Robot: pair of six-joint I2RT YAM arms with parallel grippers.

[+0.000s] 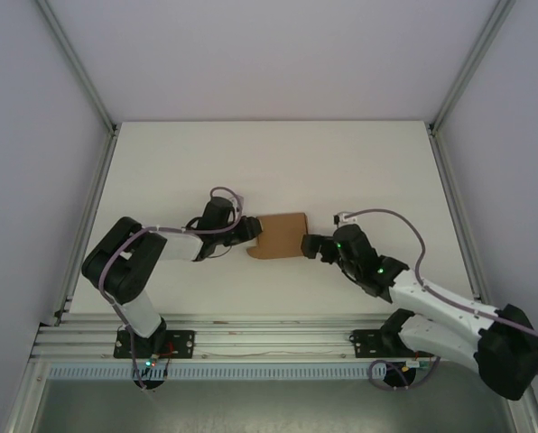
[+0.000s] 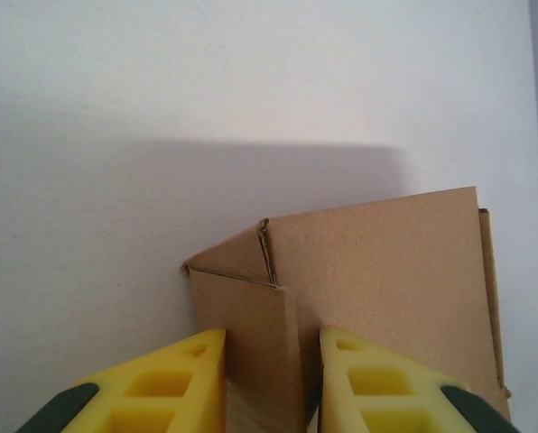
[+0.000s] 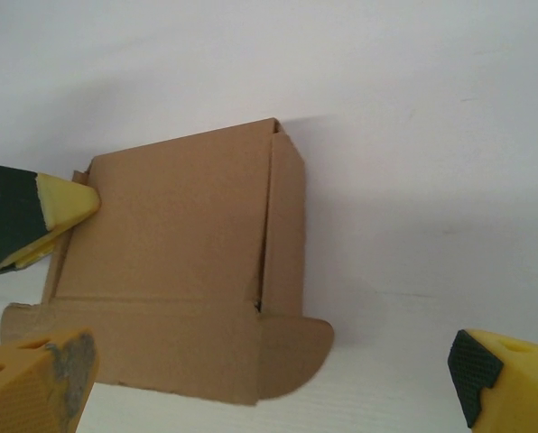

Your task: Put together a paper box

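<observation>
Left end effector is straddling the paper box wall, cannot tell if clamped; right end effector is gaping, so the box may be sliding away.

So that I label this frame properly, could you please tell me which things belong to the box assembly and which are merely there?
In the job: paper box; left gripper, fingers astride one box wall; right gripper, open, beside it.
Just there: white table; aluminium rail along its near edge; enclosure walls.

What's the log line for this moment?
box: partly folded, on table | left gripper: astride box edge, grip unclear | right gripper: open, at box's other side
</observation>
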